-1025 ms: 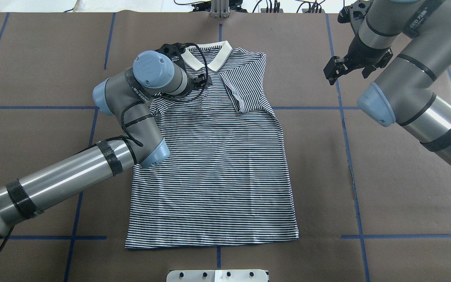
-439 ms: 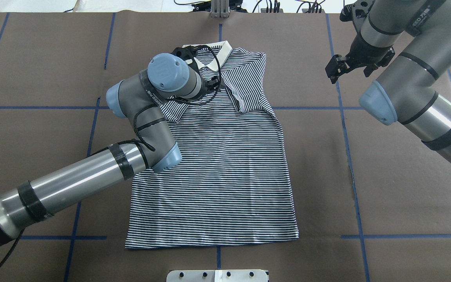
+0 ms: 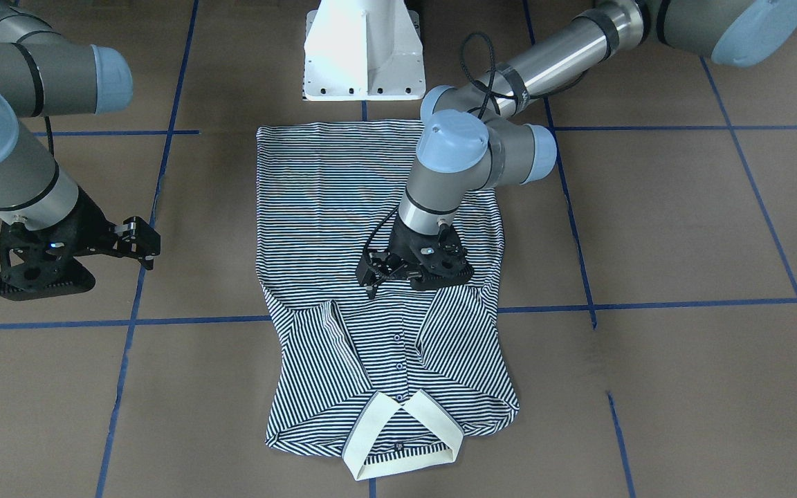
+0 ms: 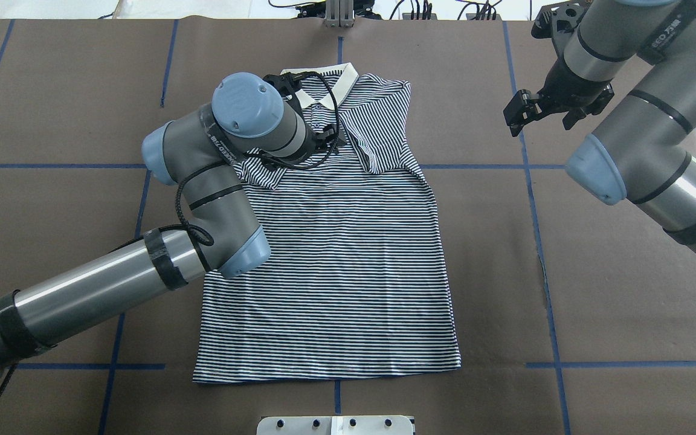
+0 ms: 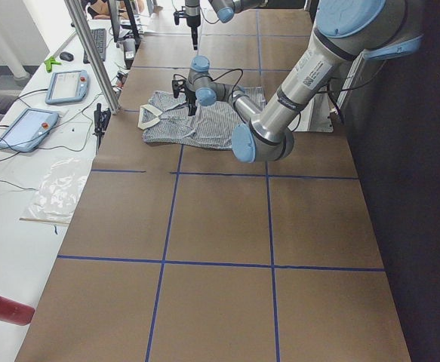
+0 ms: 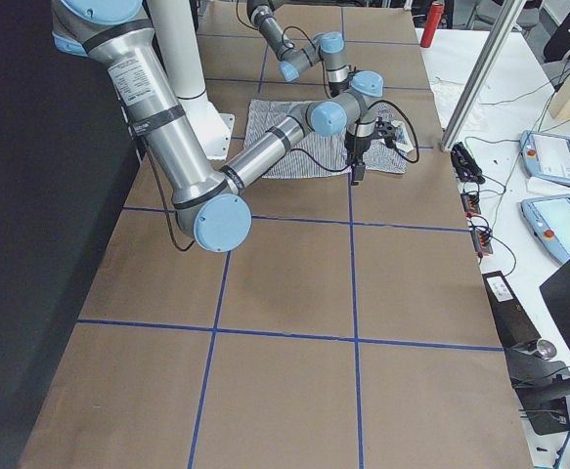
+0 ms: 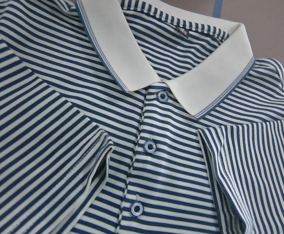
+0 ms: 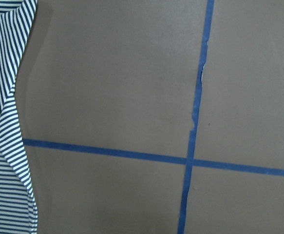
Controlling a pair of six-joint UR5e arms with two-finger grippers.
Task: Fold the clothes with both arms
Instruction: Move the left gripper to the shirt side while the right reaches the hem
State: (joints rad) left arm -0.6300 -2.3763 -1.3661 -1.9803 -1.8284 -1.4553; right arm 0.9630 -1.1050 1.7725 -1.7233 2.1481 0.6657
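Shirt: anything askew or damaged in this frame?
Nothing serious. The polo shirt lies flat, both sleeves folded in over the chest. Only oddity: the vertical blue tape line beside the shirt is nicked and jogs slightly.

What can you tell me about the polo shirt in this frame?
The polo shirt is thin navy-and-white striped knit with a blue-edged cream collar and a placket of blue buttons. It lies front up and flat on the brown table cover, hem toward the robot, both short sleeves folded in over the chest. The left gripper hangs over the chest, not touching the cloth.
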